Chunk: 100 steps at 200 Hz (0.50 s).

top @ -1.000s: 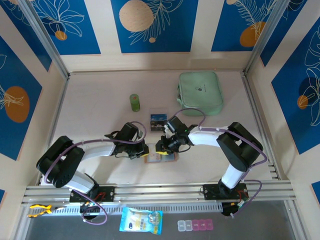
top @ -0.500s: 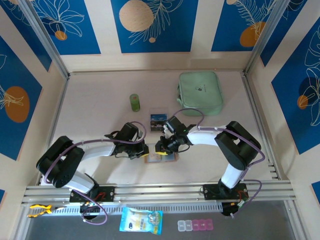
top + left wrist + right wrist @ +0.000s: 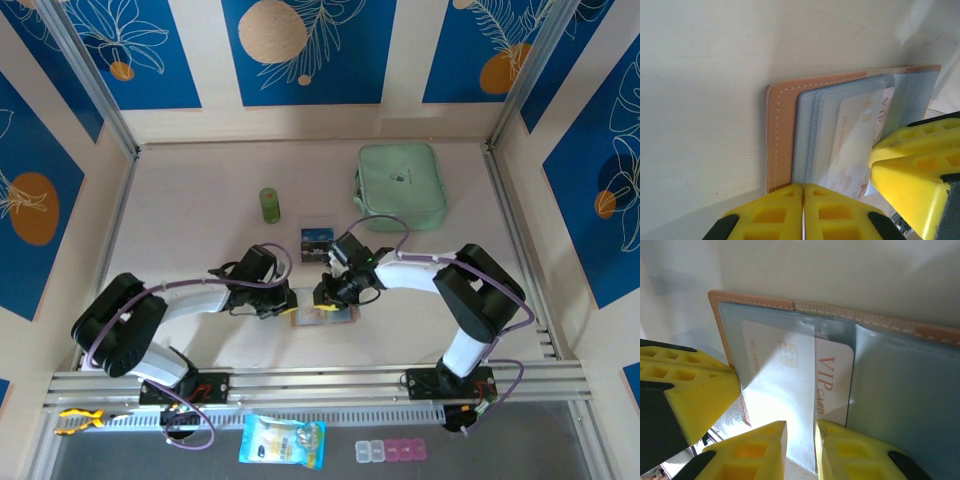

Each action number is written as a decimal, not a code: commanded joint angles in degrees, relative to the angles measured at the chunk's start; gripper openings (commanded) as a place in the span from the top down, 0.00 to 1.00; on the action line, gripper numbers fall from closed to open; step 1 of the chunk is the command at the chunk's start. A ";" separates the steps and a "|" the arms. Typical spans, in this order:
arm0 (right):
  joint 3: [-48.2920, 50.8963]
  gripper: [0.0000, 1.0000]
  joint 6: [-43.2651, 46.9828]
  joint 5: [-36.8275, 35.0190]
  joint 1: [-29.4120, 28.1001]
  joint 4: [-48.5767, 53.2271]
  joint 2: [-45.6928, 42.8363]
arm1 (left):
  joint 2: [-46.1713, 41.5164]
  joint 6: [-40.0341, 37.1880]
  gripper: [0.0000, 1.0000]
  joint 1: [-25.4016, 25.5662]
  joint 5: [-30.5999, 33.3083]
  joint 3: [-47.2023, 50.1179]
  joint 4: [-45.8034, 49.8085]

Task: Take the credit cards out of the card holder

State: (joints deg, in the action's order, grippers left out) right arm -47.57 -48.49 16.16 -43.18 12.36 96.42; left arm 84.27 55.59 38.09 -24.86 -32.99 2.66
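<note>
Table (image 3: 200, 200) open on near side of card holder (image 3: 782, 135). Left hand (image 3: 803, 192) pressed together at its left edge; right hand (image 3: 800, 429) astride pale credit card (image 3: 832, 375), grip cannot be told.

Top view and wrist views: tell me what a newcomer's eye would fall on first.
The open pinkish-tan card holder, toward the table's near edge, draws the eye first, a pale VIP card in its translucent pocket. Both yellow hands crowd it: the left hand shut at one edge, the right hand at the card's end. Farther back lies a mint-green pouch.
</note>
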 commanded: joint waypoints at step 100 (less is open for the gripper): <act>-0.64 0.76 0.67 -1.39 0.07 3.09 -5.37 | -0.05 0.34 0.94 2.22 -1.46 -3.04 0.68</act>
State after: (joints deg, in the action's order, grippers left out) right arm -47.57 -48.47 15.18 -43.18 13.17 92.47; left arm 82.65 55.46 39.11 -25.08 -34.46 3.95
